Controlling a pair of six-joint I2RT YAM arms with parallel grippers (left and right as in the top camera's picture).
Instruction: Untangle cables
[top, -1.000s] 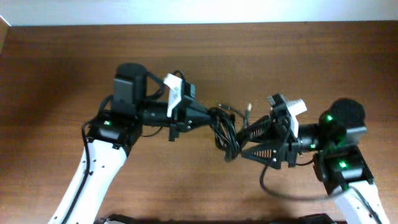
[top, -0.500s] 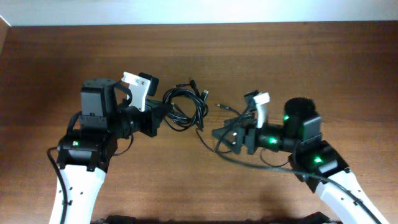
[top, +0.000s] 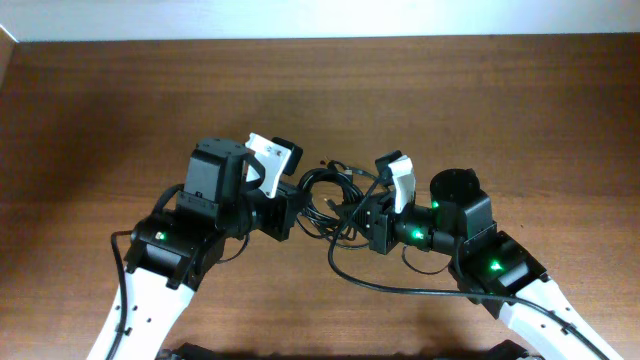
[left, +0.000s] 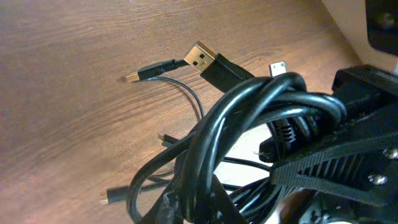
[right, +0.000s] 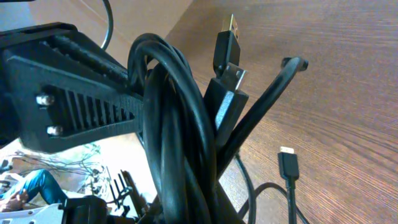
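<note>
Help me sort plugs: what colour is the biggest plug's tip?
Gold; the plug shows best from the left wrist.

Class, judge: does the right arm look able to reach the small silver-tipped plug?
Probably not yet: the right claw is shut on the cables and must let go first, though nothing covers the plug.

Black cables (top: 335, 200) are still one knot, bunched near the table (top: 100, 120) middle. Several thick glossy strands loop together in a tight arch (left: 261, 109), raised off the table, and thinner cords trail out beneath it. Loose ends fan out from the knot:
- gold-tipped USB-A plug (left: 202, 57), angled up
- small gold-tipped plug (left: 134, 77), hanging above the table
- small silver-tipped plug (left: 278, 67) beside the arch

The right wrist view shows the same bundle (right: 174, 130), with two plugs (right: 227, 37) stacked on it.
</note>
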